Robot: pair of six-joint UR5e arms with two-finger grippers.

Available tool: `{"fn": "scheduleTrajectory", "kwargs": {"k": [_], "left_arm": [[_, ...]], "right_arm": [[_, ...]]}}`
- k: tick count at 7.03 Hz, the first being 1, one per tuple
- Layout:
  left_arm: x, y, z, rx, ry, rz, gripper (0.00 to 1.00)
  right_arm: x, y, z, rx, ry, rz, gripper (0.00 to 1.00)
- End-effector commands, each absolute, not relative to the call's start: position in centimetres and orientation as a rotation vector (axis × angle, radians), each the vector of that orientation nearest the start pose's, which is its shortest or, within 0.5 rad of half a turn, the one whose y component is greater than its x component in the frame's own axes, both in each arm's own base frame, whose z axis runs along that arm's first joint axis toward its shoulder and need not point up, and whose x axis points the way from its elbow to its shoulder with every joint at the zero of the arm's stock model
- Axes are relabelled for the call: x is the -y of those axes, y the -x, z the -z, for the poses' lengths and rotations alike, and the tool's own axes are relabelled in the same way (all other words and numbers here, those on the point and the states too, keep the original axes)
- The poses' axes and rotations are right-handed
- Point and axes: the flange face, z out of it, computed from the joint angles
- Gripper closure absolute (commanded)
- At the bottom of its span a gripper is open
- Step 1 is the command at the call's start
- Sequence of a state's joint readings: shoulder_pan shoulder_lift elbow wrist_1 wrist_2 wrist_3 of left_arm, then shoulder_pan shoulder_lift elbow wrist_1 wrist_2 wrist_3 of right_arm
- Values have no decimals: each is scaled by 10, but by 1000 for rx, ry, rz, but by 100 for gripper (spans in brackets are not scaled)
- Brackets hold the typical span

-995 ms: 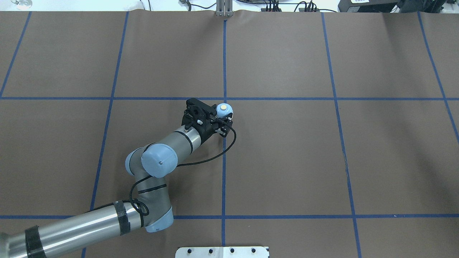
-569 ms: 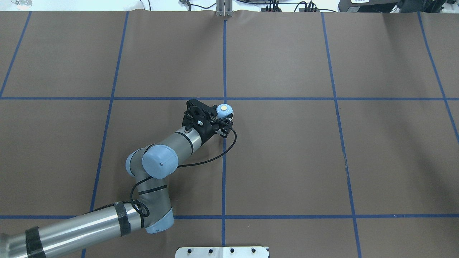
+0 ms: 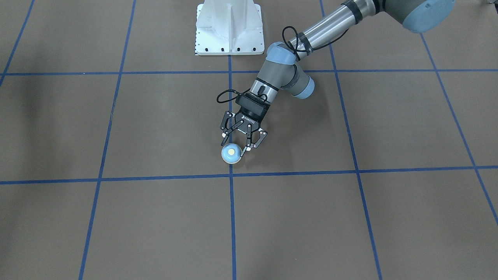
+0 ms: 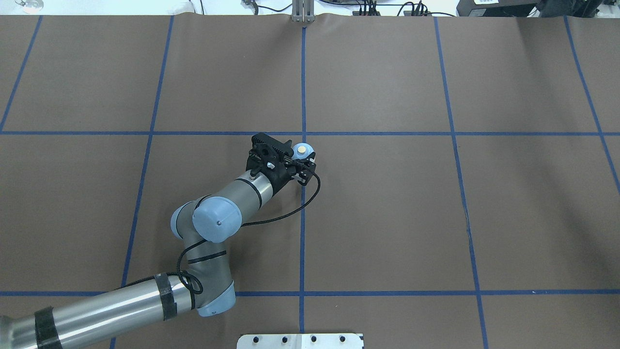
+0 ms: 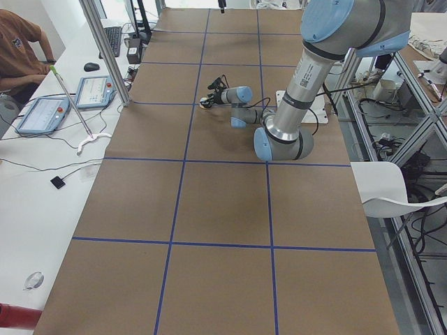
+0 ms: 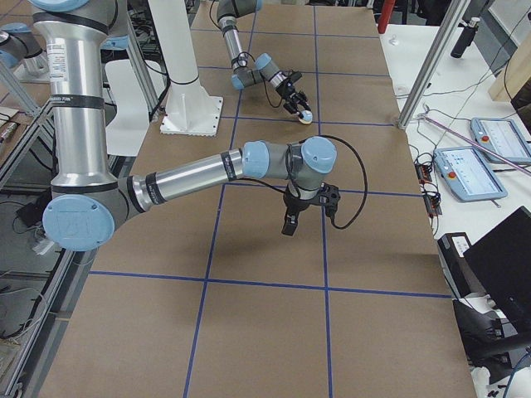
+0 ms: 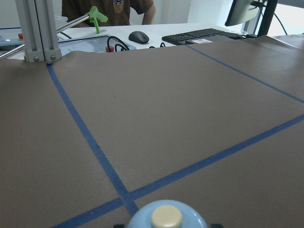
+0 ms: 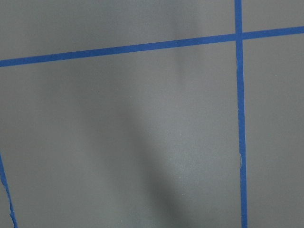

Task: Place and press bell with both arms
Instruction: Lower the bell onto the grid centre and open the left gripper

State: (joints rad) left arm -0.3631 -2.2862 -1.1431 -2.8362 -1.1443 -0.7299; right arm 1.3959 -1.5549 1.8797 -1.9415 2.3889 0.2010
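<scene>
The light-blue bell [image 3: 231, 153] with its cream button is being released from between the fingers of my left gripper [image 3: 236, 143], low over the brown table just on the robot's side of a blue tape crossing. I cannot tell whether its base touches the table. In the overhead view the bell [image 4: 302, 150] shows partly behind the left gripper [image 4: 301, 156]. It fills the bottom edge of the left wrist view [image 7: 166, 217]. My right gripper [image 6: 288, 225] shows only in the exterior left and right views, pointing down over bare table. It is open.
The white bolted pedestal [image 3: 228, 27] stands at the robot's edge of the table. An aluminium post [image 4: 302, 12] stands at the far edge. Beyond it is the operators' desk with a mouse [image 7: 138, 36] and tablets [image 5: 45, 112]. Blue tape lines grid the table.
The left gripper has opened slightly, and the bell has hardly moved.
</scene>
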Motion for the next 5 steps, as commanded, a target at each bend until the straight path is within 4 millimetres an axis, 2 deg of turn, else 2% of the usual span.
{"fn": "scheduleTrajectory", "kwargs": {"k": [1,2,3,5], "left_arm": [[428,-637,-274,-1060,-1137,-44,27],[428,-636,-272,-1063,-1139,-42,25],[427,-634,-268,-1074,-1142,-36,0],[425,-618,-242,-1121,-1170,-7,0]], "right_arm": [[478,23,-536,793,196,-43,0],[478,23,-536,793,197,-43,0],[478,23,-536,793,196,-43,0],[480,24,-528,803,176,-33,0]]}}
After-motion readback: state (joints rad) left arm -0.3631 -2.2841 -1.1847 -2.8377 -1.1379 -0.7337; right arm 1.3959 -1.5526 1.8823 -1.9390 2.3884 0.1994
